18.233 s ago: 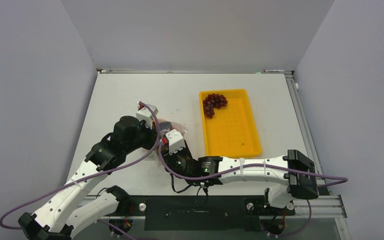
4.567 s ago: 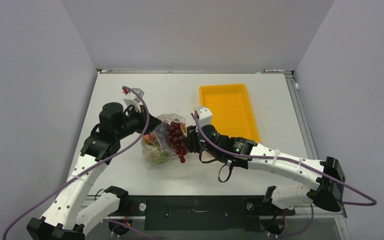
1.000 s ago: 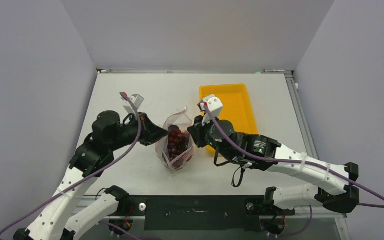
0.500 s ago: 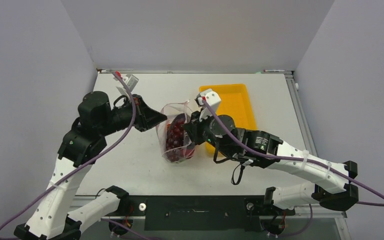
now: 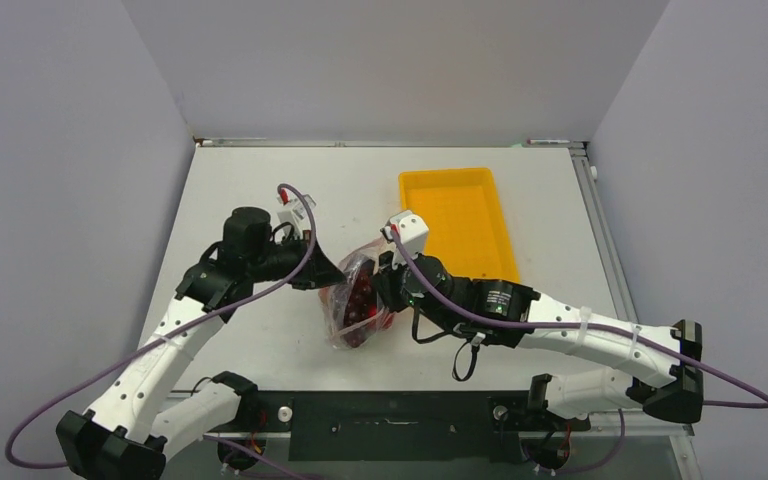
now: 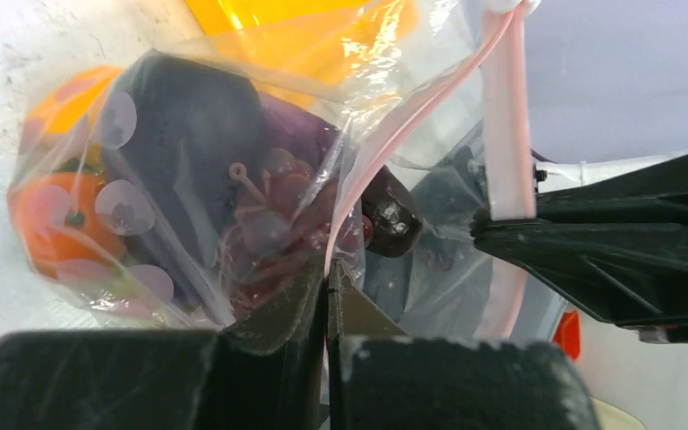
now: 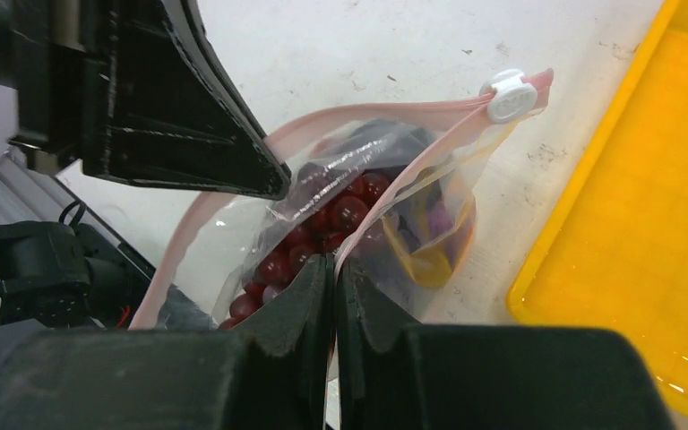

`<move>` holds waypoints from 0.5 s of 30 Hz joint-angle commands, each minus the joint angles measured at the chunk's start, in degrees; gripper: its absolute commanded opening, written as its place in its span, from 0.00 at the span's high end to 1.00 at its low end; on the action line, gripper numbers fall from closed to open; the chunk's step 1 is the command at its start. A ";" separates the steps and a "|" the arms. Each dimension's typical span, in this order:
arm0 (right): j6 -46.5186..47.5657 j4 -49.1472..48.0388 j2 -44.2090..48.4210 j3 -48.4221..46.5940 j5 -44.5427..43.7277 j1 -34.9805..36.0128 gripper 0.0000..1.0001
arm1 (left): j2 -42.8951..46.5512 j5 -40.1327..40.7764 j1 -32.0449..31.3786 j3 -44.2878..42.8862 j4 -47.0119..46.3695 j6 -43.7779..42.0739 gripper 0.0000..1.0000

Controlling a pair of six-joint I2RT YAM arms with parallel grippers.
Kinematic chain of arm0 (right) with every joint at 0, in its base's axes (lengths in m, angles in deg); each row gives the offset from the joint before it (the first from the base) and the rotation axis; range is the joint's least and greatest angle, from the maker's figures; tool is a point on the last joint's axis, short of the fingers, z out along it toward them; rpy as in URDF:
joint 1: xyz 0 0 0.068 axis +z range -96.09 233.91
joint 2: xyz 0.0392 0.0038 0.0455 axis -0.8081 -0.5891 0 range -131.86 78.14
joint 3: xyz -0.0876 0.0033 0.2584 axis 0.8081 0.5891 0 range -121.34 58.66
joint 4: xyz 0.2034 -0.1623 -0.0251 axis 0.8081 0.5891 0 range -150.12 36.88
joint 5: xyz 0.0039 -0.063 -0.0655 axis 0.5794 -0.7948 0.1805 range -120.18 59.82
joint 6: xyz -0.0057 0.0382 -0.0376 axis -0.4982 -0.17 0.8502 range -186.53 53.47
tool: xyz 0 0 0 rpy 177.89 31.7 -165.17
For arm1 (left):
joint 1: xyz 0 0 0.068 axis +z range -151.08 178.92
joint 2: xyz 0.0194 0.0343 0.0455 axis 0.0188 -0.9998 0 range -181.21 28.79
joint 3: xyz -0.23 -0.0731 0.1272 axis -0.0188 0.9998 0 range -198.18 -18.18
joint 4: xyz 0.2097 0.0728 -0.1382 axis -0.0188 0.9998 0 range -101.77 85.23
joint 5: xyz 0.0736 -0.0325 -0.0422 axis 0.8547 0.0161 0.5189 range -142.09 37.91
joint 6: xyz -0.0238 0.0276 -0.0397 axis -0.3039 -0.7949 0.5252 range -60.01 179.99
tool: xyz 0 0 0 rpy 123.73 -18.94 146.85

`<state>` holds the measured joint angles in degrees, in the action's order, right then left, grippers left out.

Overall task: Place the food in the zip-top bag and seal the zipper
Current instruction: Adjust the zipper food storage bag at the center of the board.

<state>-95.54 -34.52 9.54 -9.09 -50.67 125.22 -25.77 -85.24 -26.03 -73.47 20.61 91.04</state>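
Left wrist, zip-top bag point(image 6: 394, 54): clear, floppy; we see glossy eggplant point(image 6: 188, 152), grape bunch point(image 6: 269, 233) inside.
Grip: left gripper point(image 6: 327, 278), right gripper point(image 7: 331, 269) clenched on zipper point(image 7: 385, 116).

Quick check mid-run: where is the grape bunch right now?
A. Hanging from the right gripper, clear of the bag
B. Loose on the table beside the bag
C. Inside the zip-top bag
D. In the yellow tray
C: the right wrist view shows the grape bunch down inside the zip-top bag, visible through its open mouth, and the top view shows no grapes in the yellow tray.
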 commanded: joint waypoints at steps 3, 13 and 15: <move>-1.43 -4.41 1.36 -2.89 0.96 0.38 0.95 | 1.71 -7.73 0.43 -1.73 -9.53 0.64 1.00; -1.59 -6.59 0.33 -6.54 -5.14 7.76 0.95 | 2.25 -9.07 0.97 -14.96 0.07 -5.13 1.00; -2.13 -7.39 0.08 -5.44 -8.31 8.93 0.95 | 2.36 -9.75 1.26 -14.74 -0.08 -5.42 1.00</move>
<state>-96.27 -36.68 9.34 -13.02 -52.38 131.44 -24.64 -91.71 -25.37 -85.01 21.33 87.74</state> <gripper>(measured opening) 0.062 0.003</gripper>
